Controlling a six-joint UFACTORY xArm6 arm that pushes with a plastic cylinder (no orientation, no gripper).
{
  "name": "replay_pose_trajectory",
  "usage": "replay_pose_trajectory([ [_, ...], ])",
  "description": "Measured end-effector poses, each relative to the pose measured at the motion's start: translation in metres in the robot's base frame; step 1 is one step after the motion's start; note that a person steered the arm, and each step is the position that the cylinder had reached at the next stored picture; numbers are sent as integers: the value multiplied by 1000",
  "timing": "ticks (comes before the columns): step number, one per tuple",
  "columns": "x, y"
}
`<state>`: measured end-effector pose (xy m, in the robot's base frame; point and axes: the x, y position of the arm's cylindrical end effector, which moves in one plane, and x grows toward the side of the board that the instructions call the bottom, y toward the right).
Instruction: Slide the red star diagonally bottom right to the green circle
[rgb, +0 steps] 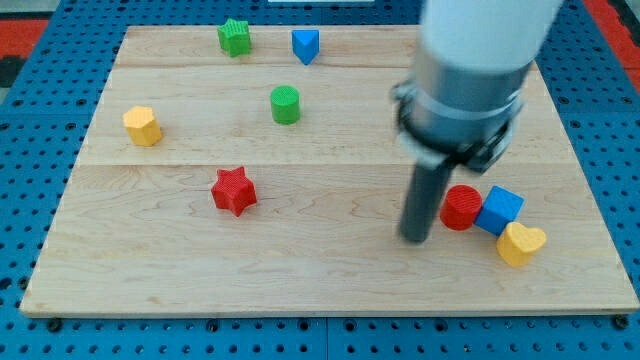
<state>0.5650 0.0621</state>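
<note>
The red star lies on the wooden board at the view's left of centre. The green circle stands above it and slightly to the right. My tip rests on the board at the view's lower right, far to the right of the red star and just left of the red circle. It touches no block that I can see.
A green star and a blue triangle sit near the board's top edge. A yellow block lies at the left. A blue cube and a yellow heart cluster with the red circle at lower right.
</note>
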Motion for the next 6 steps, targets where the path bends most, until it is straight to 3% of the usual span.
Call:
replay_pose_trajectory([
  [1, 22, -105],
  [2, -11, -204],
  [3, -60, -206],
  [4, -87, -166],
  [5, -89, -141],
  [6, -88, -67],
])
